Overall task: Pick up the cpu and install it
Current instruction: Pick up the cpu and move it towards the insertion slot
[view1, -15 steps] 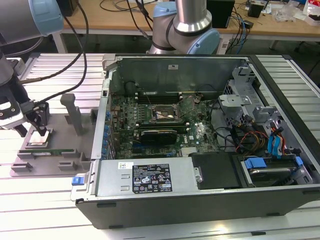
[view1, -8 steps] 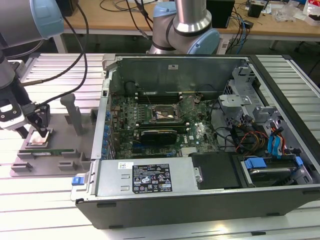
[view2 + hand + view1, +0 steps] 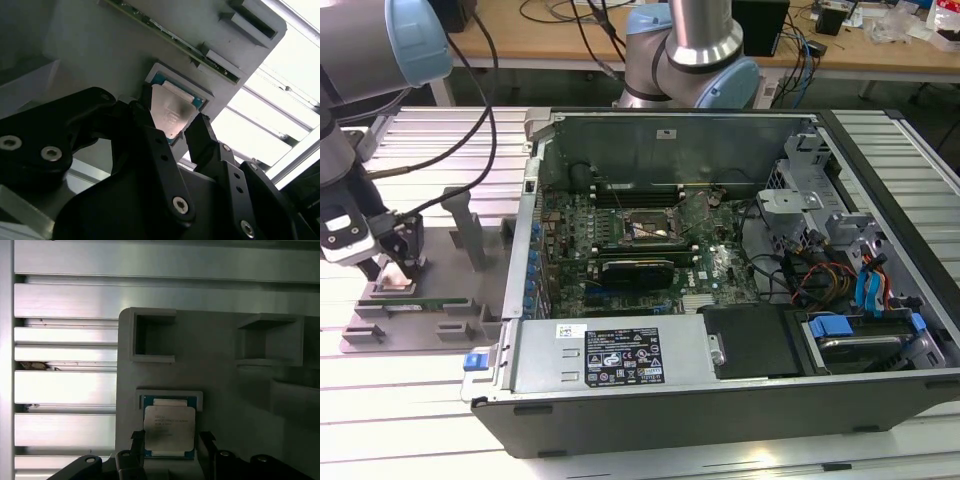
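The cpu (image 3: 169,426) is a small square chip with a shiny silver top. It lies flat in a square recess of the grey plastic tray (image 3: 225,390). My gripper (image 3: 171,441) is low over it, open, with one black fingertip (image 3: 138,439) on each side of the chip and a narrow gap showing at the edges. In the second wrist view the cpu (image 3: 172,107) sits between the same fingers (image 3: 202,135), still in its recess. In the exterior view my gripper (image 3: 398,262) hangs over the tray (image 3: 430,310) at the exterior view's left, outside the computer case.
The open computer case (image 3: 720,380) fills the middle and the exterior view's right; its motherboard shows an open socket (image 3: 650,228) and a black card (image 3: 638,270) in front of it. Upright grey tray posts (image 3: 470,230) stand between gripper and case. Cables hang from the arm.
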You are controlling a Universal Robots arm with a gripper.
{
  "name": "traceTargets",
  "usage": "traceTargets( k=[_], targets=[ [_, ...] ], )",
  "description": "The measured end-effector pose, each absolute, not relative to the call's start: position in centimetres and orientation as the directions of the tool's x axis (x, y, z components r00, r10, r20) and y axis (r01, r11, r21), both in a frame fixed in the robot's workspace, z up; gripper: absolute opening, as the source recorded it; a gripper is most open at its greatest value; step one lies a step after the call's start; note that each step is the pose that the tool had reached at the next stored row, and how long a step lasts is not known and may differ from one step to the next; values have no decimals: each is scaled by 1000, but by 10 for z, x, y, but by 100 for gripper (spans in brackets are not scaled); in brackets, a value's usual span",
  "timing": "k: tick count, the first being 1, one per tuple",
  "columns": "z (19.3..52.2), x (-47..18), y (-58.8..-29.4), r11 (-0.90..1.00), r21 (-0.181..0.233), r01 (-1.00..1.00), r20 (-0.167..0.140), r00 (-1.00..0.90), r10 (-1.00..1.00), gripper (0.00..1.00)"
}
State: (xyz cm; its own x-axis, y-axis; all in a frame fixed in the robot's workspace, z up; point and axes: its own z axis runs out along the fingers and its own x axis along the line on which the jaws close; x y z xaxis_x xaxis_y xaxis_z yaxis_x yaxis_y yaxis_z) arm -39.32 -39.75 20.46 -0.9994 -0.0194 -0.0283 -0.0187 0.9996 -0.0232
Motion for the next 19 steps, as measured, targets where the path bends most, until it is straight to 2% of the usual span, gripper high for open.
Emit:
traceTargets(
  k=[9,11,12,19],
  targets=[
    [202,-391,-396,999,-14,-29,-29,-999,-29,54],
    [202,-391,-396,999,-14,-29,-29,-999,-30,56],
    [202,-391,-396,999,-14,-29,-29,-999,-30,62],
    [196,-391,-396,999,-7,-40,-29,-999,-40,62]
  ],
)
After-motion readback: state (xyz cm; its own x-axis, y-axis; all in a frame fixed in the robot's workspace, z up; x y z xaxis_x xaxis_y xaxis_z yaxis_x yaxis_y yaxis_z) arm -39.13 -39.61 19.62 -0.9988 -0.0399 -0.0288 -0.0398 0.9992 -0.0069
